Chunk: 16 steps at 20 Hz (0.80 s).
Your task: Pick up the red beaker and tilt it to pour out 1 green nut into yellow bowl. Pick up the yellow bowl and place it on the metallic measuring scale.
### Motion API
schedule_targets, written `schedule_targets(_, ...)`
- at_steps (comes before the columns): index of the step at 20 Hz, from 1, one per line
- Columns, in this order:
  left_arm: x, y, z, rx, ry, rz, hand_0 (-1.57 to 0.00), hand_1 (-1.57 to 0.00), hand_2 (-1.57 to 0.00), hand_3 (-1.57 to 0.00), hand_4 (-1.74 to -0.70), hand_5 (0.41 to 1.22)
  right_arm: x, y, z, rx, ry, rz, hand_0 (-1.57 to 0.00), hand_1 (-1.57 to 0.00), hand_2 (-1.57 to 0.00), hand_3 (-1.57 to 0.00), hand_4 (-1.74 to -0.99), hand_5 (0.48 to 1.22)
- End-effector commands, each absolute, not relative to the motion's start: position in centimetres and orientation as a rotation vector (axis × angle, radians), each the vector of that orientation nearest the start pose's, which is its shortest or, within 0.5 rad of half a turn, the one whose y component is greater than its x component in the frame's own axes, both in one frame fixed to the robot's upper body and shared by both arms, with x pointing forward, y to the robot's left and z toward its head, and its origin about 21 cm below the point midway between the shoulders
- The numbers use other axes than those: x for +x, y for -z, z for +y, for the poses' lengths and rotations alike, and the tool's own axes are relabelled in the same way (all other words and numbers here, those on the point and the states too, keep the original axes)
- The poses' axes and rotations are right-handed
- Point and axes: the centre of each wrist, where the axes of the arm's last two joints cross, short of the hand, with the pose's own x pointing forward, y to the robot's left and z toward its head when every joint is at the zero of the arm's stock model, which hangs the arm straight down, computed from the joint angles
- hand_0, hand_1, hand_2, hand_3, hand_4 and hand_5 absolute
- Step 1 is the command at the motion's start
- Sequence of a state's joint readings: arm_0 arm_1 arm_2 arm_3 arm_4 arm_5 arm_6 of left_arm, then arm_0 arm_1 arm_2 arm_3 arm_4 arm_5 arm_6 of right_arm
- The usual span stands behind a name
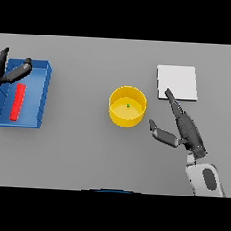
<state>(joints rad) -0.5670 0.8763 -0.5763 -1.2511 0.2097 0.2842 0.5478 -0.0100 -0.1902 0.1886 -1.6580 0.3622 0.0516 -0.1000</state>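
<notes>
A yellow bowl [127,106] stands at the table's middle with one small green nut [128,106] inside. The pale metallic scale [176,82] lies flat to the bowl's back right. My right hand [186,128] is open just right of the bowl, fingers stretched toward the scale's near edge and thumb pointing at the bowl, not touching it. The red beaker [17,101] lies on its side inside the blue tray [44,92] at far left. My left hand [9,73] hovers open over the tray's back corner, above the beaker.
The blue tray's raised walls box in the beaker at the left edge. Grey table surface separates the tray from the bowl.
</notes>
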Motion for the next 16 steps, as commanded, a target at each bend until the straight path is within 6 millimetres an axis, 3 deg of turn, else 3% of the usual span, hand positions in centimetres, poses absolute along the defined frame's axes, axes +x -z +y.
schedule_targets(1, 34.6, -11.1, 31.8, 0.727, 0.507, -1.069, -0.01, -0.01, -0.01, -0.01, -0.79, 0.704, 24.8, -3.0, -22.3, -0.219, -0.708, -1.714, 0.0, 0.0, 0.0, 0.0, -1.234, 0.707)
schedule_targets(5, 34.4, -10.8, 31.5, 0.713, 0.515, -1.067, 0.0, 0.0, 0.0, 0.0, -0.79, 0.709, 26.9, -4.8, -22.1, -0.337, -1.031, -1.656, 0.0, 0.0, 0.0, 0.0, -1.282, 0.677)
schedule_targets(9, 34.5, -10.8, 31.9, 0.724, 0.516, -1.063, 0.0, 0.0, 0.0, 0.0, -0.79, 0.716, 28.8, -6.2, -20.1, -0.393, -1.357, -1.628, 0.0, 0.0, 0.0, 0.0, -1.276, 0.666)
schedule_targets(16, 34.6, -10.9, 31.4, 0.727, 0.531, -1.062, 0.0, 0.0, 0.0, 0.0, -0.8, 0.72, 31.5, -7.0, -18.0, -0.346, -1.637, -1.546, 0.0, 0.0, 0.0, 0.0, -1.276, 0.67)
